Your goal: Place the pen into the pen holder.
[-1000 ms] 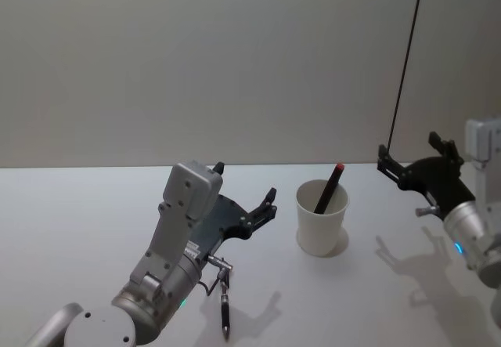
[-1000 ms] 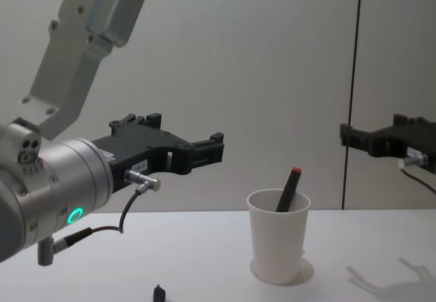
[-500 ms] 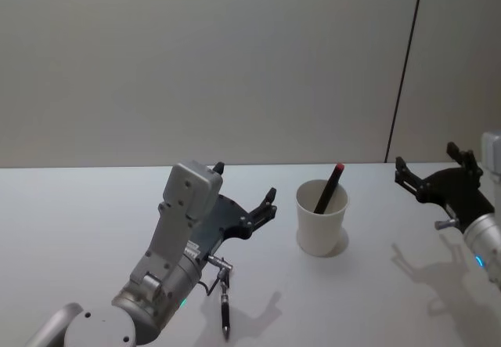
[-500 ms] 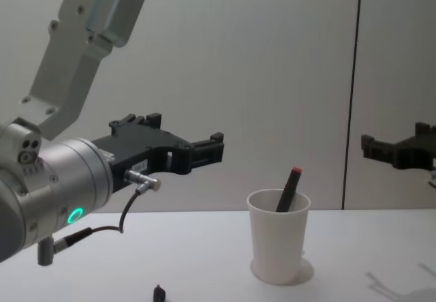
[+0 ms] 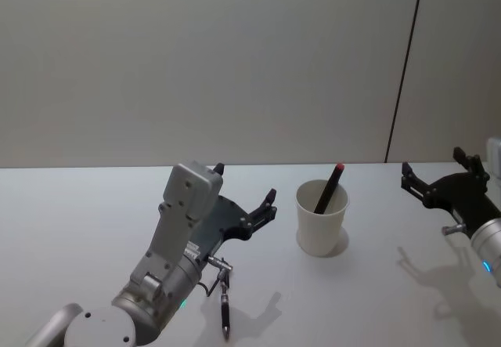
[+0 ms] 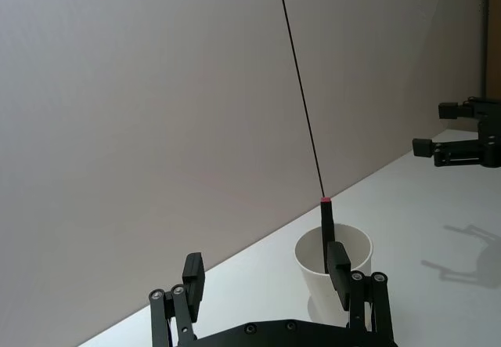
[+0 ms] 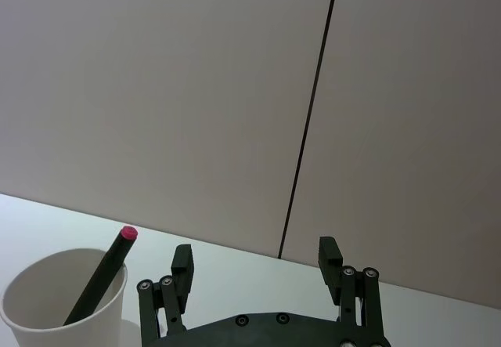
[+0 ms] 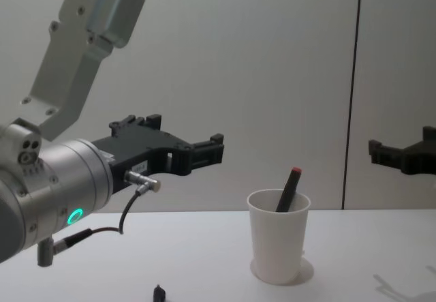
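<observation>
Backdrop: plain grey wall with a thin dark seam running down it on the right.
Surface: white table, with soft shadows of both arms lying on it.
Cup: white paper cup with a rolled rim, standing upright on the table right of centre, between the two grippers and touching neither.
Pen: black with a red end, standing inside the cup; it leans on the rim with the red end up, clear above the rim.
Left gripper: raised above the table, just left of the cup and pointing toward it; fingers spread apart with nothing between them.
Right gripper: at the right edge, above the table and well apart from the cup; fingers spread wide, holding nothing.
Second pen: dark, lying flat on the table near the front edge, under the left arm and just below its cable plug.
Writing: small white label on the left gripper's body; its print is too small to read.
Lights: green ring glowing on the left arm; blue spot on the right arm.
</observation>
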